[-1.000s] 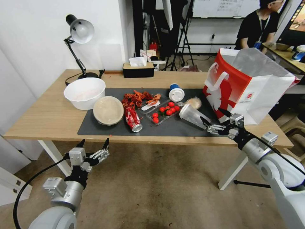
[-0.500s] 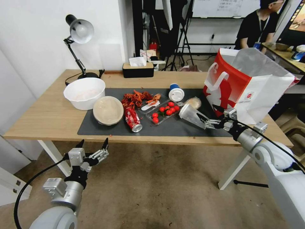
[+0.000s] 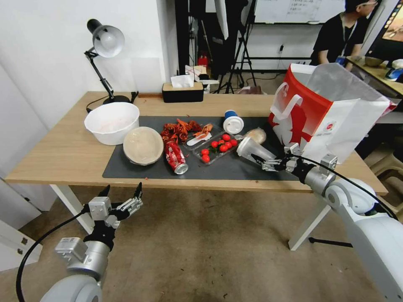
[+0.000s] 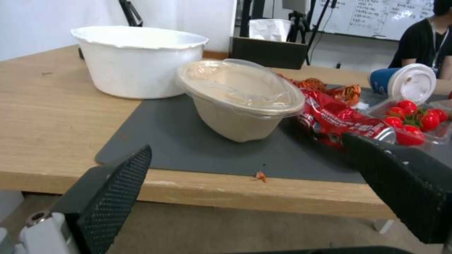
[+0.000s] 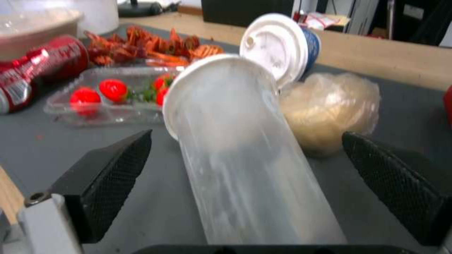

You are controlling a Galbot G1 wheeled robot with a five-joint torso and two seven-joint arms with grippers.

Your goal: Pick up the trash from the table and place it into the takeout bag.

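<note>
Left gripper (image 3: pixel 121 197) parked near, in front of the table (image 3: pixel 63 157) edge, fingers spread. Right gripper (image 3: pixel 264 161) wide open, straddling the base of the clear plastic cup (image 3: pixel 252 150) – cup lies on its side on the mat, untouched. Takeout bag (image 3: pixel 323 113) stands far right.

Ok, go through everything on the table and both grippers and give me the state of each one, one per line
clear plastic cup: on its side, between the right gripper's open fingers
right gripper: open, around the cup
left gripper: open, in front of the table edge
blue-white lidded cup: lid on, tipped over
red soda can: crushed, lying down
round beige bowl: lidded, tilted
beige lump: wrapped in film
takeout bag: upright, open
white bowl: upright
tomato tray: open
</note>
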